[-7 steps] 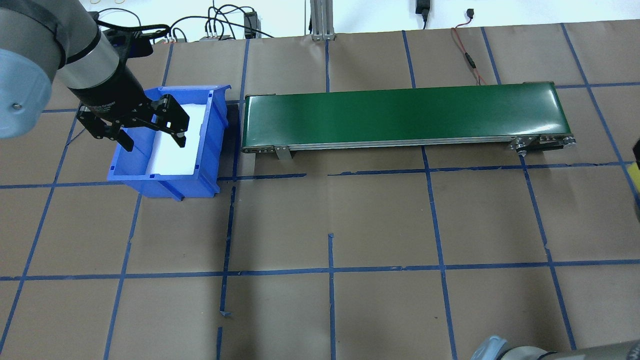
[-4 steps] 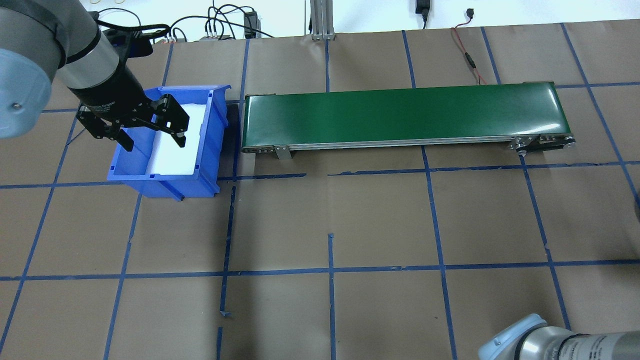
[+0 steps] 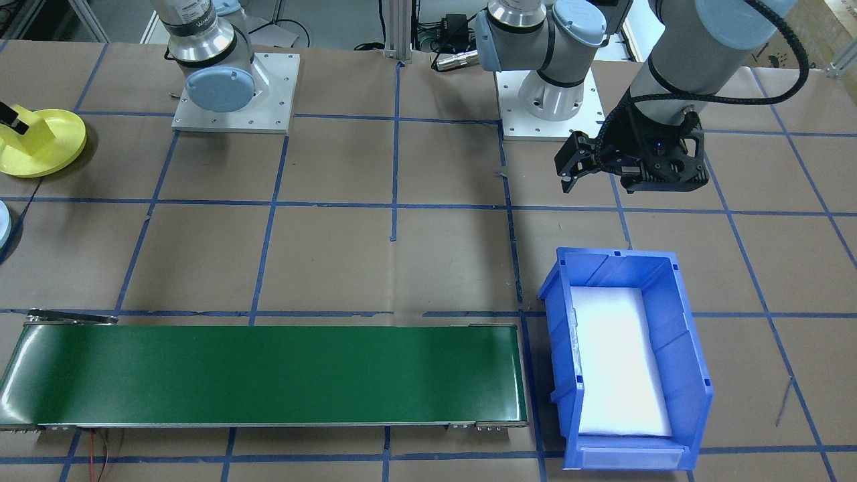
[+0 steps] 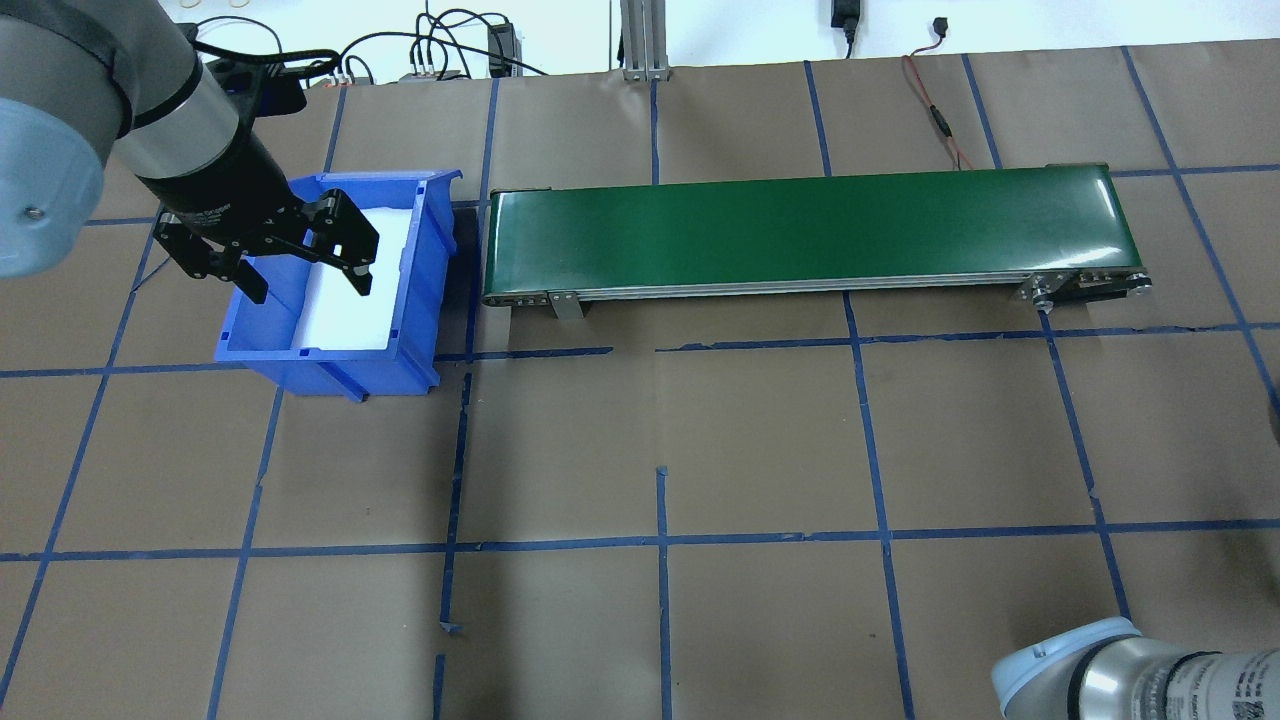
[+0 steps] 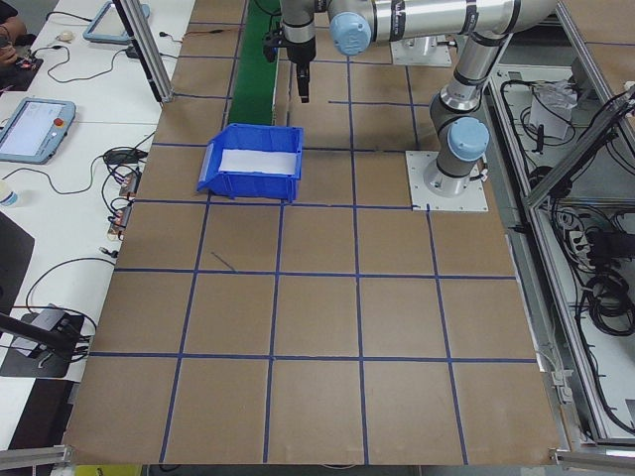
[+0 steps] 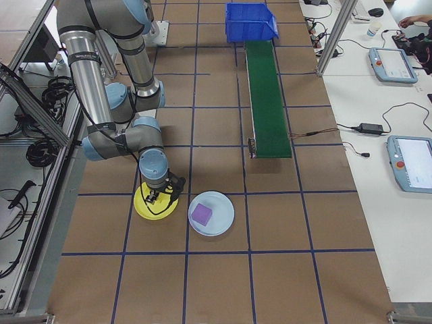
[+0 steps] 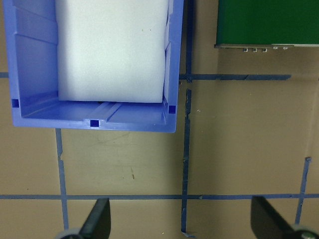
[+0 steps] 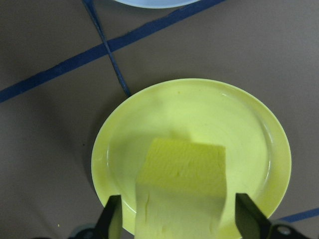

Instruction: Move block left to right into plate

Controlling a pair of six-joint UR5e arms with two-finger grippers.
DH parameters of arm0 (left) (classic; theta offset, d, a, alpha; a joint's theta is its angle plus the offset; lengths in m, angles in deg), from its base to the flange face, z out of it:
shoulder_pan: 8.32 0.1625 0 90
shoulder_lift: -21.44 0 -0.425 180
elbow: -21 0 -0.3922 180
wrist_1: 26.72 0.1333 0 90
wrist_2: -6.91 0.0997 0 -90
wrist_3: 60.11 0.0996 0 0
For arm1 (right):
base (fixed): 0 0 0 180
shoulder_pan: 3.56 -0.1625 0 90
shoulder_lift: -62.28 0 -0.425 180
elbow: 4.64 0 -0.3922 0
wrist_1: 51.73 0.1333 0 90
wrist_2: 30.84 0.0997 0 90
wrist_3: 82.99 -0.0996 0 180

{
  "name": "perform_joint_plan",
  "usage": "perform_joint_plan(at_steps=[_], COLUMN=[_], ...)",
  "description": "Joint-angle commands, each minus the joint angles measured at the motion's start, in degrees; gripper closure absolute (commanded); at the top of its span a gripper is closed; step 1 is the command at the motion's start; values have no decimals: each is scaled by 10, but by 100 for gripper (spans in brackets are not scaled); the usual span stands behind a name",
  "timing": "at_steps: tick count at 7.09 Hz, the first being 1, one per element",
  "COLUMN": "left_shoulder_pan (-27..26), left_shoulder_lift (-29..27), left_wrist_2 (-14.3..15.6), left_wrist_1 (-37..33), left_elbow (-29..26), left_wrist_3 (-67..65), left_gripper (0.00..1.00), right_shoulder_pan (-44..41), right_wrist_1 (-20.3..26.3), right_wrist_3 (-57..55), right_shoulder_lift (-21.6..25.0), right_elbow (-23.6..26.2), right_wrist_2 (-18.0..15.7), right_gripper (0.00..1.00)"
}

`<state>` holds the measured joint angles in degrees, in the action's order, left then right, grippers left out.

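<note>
A yellow foam block (image 8: 182,184) sits between the fingers of my right gripper (image 8: 180,216), which is open. The block is low over the middle of the yellow plate (image 8: 259,134); whether it touches the plate I cannot tell. In the front-facing view the block (image 3: 33,130) stands tilted inside the plate (image 3: 63,144) at the far left. My right gripper (image 6: 160,196) is low over the plate (image 6: 143,210) in the right side view. My left gripper (image 4: 310,290) hovers open and holding nothing over the near side of the blue bin (image 4: 330,365).
The blue bin holds only a white foam liner (image 7: 109,50). A green conveyor (image 4: 810,225) runs from the bin toward the plates. A light blue plate (image 6: 223,202) with a purple block (image 6: 202,214) lies beside the yellow plate. Brown paper with blue tape lines covers the table.
The yellow block seen at the overhead view's right edge a second ago has left that view. The right arm's elbow has slid right along the bottom edge. The left arm has stayed put.
</note>
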<state>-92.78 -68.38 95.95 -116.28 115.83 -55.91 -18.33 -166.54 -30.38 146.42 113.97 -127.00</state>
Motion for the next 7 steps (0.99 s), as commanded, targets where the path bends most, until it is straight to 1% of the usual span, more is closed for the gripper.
perform_joint_plan(at_steps=[1, 2, 3, 4, 5, 6, 7], left_shoulder_pan=[0, 0, 0, 0, 0, 0, 0], left_shoulder_lift=[-1, -1, -1, 0, -1, -1, -1], left_wrist_2=[0, 0, 0, 0, -1, -1, -1], left_wrist_1=[0, 0, 1, 2, 2, 2, 2], left_elbow=[0, 2, 4, 3, 3, 3, 3], left_wrist_3=[-1, -2, -2, 0, -2, -2, -2], left_gripper=[0, 0, 0, 0, 0, 0, 0], right_shoulder_pan=[-15, -83, -166, -229, -289, -369, -437], right_wrist_1=[8, 9, 31, 61, 101, 107, 135], right_wrist_3=[-8, -44, -63, -150, -226, -248, -305], right_shoulder_lift=[10, 23, 26, 27, 34, 38, 43], right_elbow=[-2, -16, -49, -74, -85, -100, -129], right_wrist_2=[-4, -5, -10, -7, 1, -2, -4], right_gripper=[0, 0, 0, 0, 0, 0, 0])
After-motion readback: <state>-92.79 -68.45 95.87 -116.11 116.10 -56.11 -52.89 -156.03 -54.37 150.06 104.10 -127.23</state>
